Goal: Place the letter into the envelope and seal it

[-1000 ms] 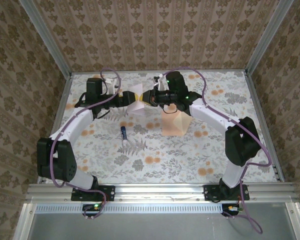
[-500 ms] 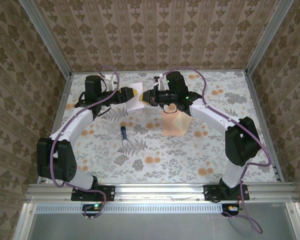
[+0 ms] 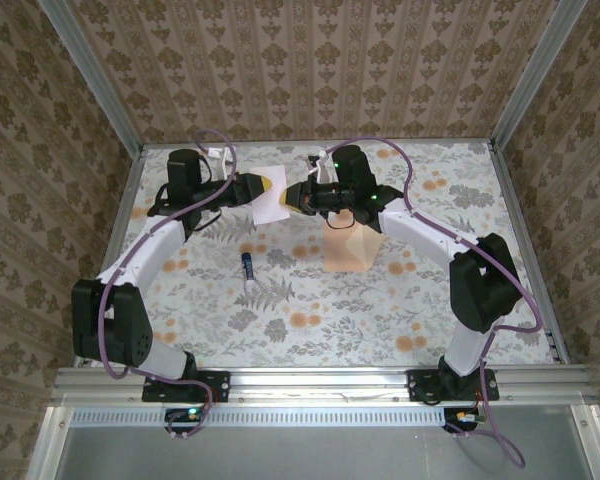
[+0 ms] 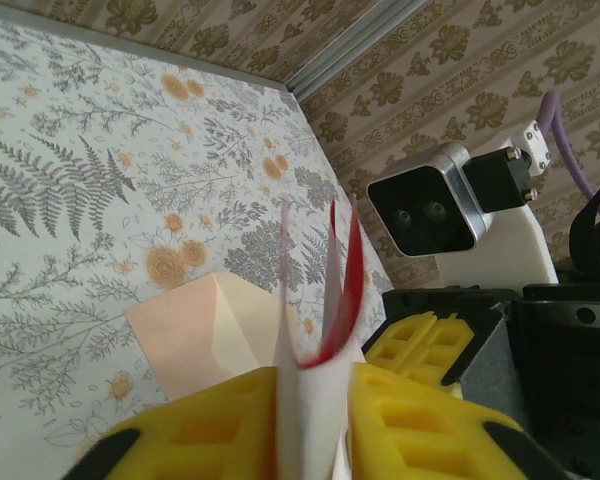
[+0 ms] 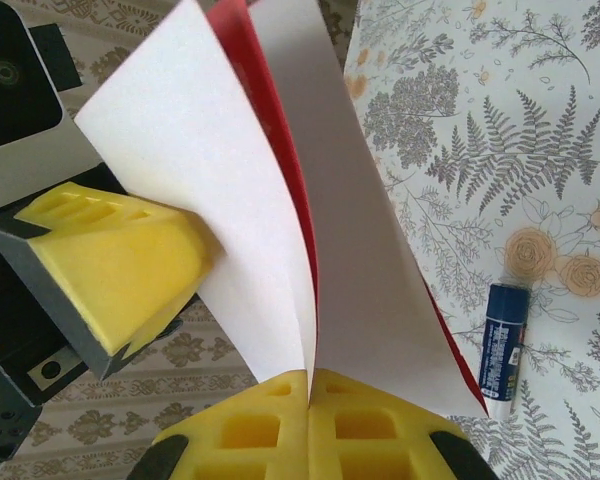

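The right end effector (image 5: pixel 310 388) is clamped on one edge of the letter (image 5: pixel 230 200), and the left end effector (image 4: pixel 315 392) grips the opposite edge. The letter is suspended, bowed, above the counter (image 3: pixel 310 300). The envelope (image 3: pixel 345 245) lies flat beneath the right arm, well apart from the glue stick (image 3: pixel 247 268).

The right fingers (image 5: pixel 250 430) pinch the folded letter (image 5: pixel 210 180) above a glue stick (image 5: pixel 502 340).

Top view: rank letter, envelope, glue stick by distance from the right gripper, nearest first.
1. letter, pinched in the right gripper itself.
2. envelope, lying just below-right of it.
3. glue stick, farthest, down-left.
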Motion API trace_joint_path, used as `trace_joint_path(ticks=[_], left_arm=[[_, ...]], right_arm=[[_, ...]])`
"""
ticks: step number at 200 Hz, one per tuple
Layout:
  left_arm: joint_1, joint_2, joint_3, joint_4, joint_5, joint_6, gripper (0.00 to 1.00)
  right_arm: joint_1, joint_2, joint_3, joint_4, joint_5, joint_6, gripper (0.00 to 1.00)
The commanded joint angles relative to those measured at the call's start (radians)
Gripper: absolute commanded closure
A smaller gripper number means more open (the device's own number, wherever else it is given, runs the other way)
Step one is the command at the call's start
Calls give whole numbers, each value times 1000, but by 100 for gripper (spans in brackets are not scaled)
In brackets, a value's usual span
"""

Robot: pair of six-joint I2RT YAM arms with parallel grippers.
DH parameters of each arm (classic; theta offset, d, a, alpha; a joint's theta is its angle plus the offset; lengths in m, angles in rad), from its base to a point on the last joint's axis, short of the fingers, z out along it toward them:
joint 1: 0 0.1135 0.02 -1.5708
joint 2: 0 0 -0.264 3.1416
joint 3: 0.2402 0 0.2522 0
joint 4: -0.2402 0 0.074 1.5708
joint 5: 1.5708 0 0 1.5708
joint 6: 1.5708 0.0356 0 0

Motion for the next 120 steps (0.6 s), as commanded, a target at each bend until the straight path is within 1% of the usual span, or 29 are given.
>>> trace_joint_path(ticks=[1,5,10,21,22,24,28,36,47,53,86,98,120], left_arm=[[7,-32,2,25,26,2,86],[8,-32,2,24,26,1,87],[9,-33,3,25,28,1,89],[13,-35,6,25,30,-1,93],[13,-35,7,25,31,-1,94],[13,-35,8,25,31,-1,95],[15,-36,8,26,33,-2,96],[18,-36,11,29,39,-7,97],[23,-38,15,35,48,-14,98],[25,-38,18,40,54,-18,98],[23,-33,22,98,87,-69,98],[17,-32,15,131,99,-88,98],[-2,-30,15,148,106,-91,98]], right_arm=[[-4,-12,-15,17,17,-12,90],[-5,-14,-16,15,17,-15,85],[-7,-18,-18,11,17,-20,75],[-14,-25,-23,5,15,-43,47],[-15,-28,-23,4,15,-46,47],[-18,-29,-24,2,14,-52,42],[-23,-34,-25,-2,11,-64,36],[-36,-47,-30,-9,3,-96,29],[-60,-62,-36,-22,-15,-135,23],[-81,-67,-42,-21,-37,-154,21],[-176,-74,-78,54,-177,-213,14],[-202,-55,-89,136,-252,-203,12],[-219,0,-82,317,-386,-124,11]])
